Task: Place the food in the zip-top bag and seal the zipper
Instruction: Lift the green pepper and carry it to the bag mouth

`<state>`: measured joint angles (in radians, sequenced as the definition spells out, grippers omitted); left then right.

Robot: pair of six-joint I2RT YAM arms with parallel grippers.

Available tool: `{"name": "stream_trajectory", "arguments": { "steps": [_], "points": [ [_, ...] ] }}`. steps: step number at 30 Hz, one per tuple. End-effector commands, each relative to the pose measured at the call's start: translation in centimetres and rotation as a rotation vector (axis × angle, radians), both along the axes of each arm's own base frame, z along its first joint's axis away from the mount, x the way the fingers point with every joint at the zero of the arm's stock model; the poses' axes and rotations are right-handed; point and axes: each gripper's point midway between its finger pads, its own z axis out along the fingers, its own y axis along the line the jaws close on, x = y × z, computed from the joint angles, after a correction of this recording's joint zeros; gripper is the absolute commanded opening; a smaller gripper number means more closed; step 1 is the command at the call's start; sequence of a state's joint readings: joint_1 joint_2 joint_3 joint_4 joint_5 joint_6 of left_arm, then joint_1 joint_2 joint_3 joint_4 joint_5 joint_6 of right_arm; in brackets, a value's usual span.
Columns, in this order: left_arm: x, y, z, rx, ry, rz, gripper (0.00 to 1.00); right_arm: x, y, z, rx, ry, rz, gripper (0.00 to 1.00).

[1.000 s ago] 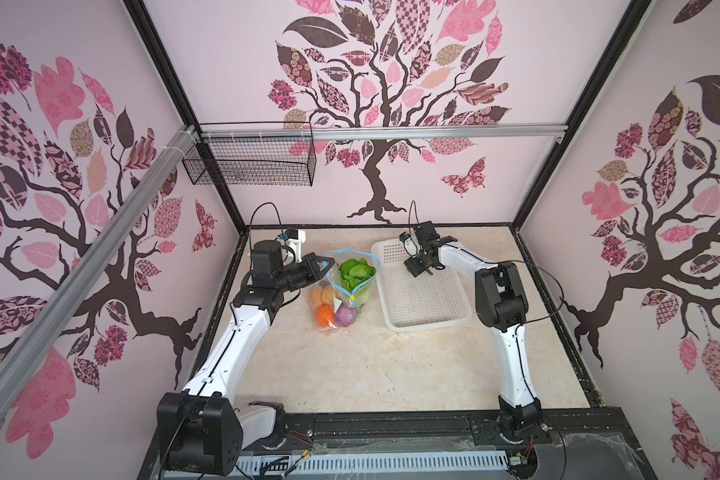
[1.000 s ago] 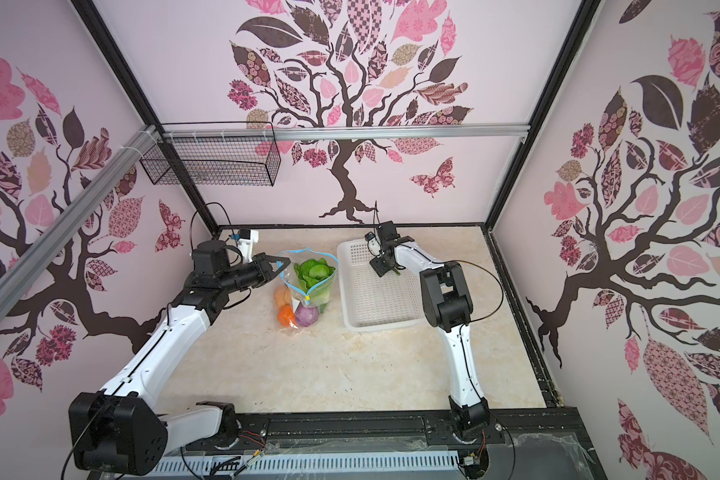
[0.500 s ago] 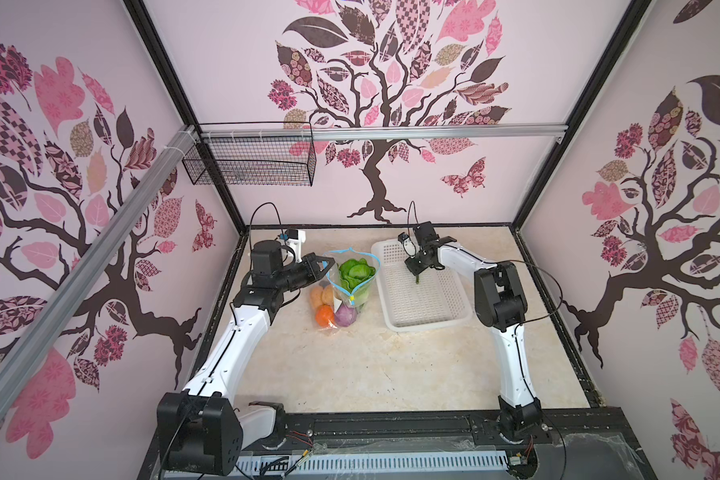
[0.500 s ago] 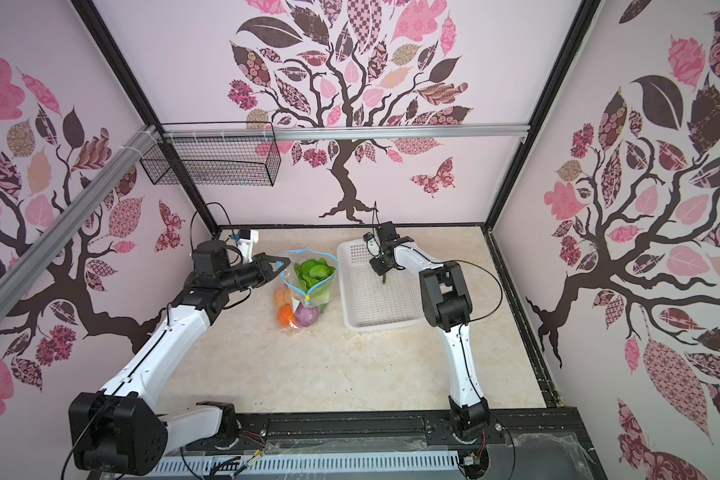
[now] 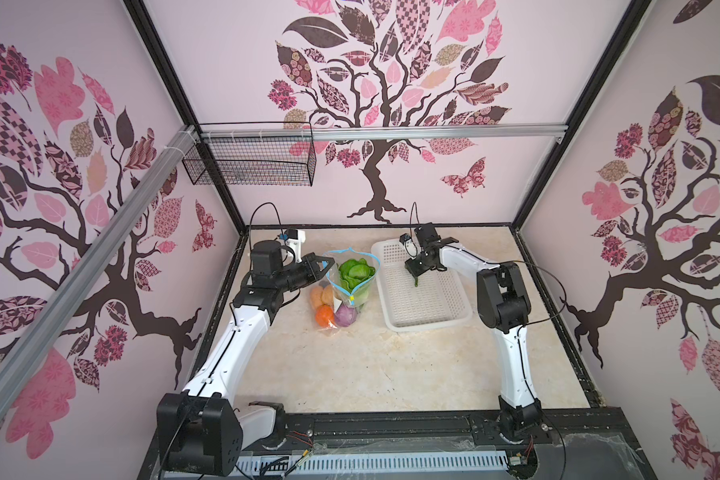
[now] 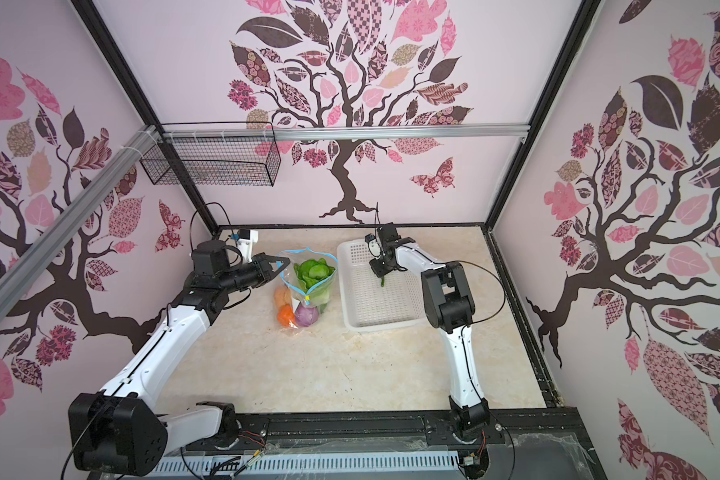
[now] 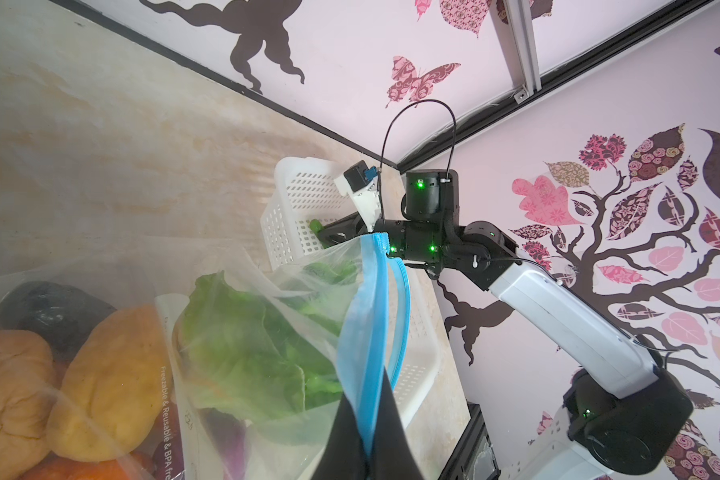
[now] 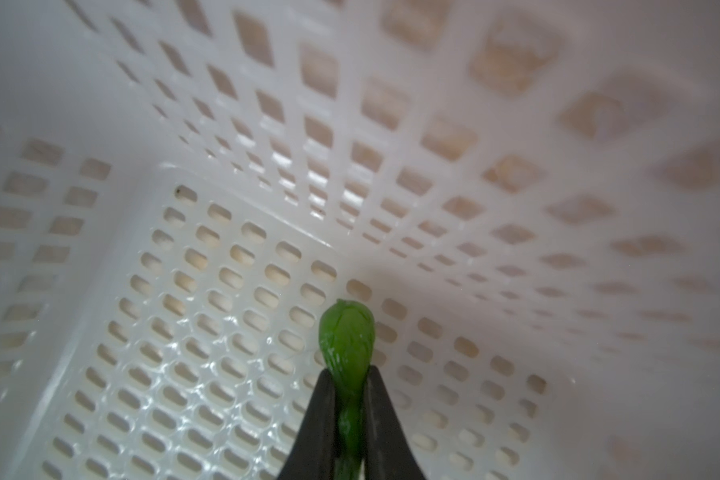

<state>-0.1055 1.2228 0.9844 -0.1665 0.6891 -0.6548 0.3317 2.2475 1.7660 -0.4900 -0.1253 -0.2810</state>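
Right gripper (image 8: 347, 388) clamped on small green toy vegetable (image 8: 346, 336), low inside white basket (image 5: 429, 322), long axis in line with jaws. Zip-top bag (image 5: 366, 291) just beside basket, left gripper (image 7: 364, 436) pinching zipper (image 7: 364, 332), mouth agape. Left arm nearer.

Right wrist view: the small glossy green toy piece (image 8: 347, 340) disappears between my right jaws, its lower end cut off at the frame's edge. The far wall of the white perforated plastic basket (image 8: 454, 75) is blurred. In both top views the piece (image 5: 415, 281) is too small to identify. Left wrist view: the light blue zipper strip (image 7: 364, 374) vanishes between my left jaws, themselves cropped. Inside the clear crinkly zip-top bag (image 7: 292, 274), the dark eggplant (image 7: 46, 307) lies half hidden behind tan potatoes (image 7: 109, 374). The orange pumpkin (image 7: 84, 471) is cropped, and the purple onion (image 7: 229, 440) is mostly covered by green leafy cabbage (image 7: 246, 349).
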Motion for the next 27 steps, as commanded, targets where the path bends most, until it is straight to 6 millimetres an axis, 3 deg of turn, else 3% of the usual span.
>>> {"name": "stream_trajectory", "arguments": {
  "steps": [1,7,13,20,27],
  "points": [
    [-0.5,0.0,0.0,0.004,-0.018,-0.002,0.00,0.0,0.1,8.6,0.102,-0.149,-0.043,0.07],
    [-0.5,0.0,0.1,0.001,-0.019,-0.002,0.00,-1.7,-0.3,15.2,0.222,-0.306,-0.093,0.05],
    [-0.5,0.0,0.0,-0.001,-0.014,-0.001,0.00,-4.9,0.3,21.9,0.439,-0.440,-0.091,0.00],
    [-0.6,0.0,0.2,-0.006,-0.016,-0.005,0.00,-10.2,3.9,27.9,0.767,-0.489,0.064,0.00],
    [-0.8,-0.3,0.7,-0.022,-0.024,-0.017,0.00,-15.1,10.7,29.6,0.822,-0.542,0.247,0.00]
  ]
}}
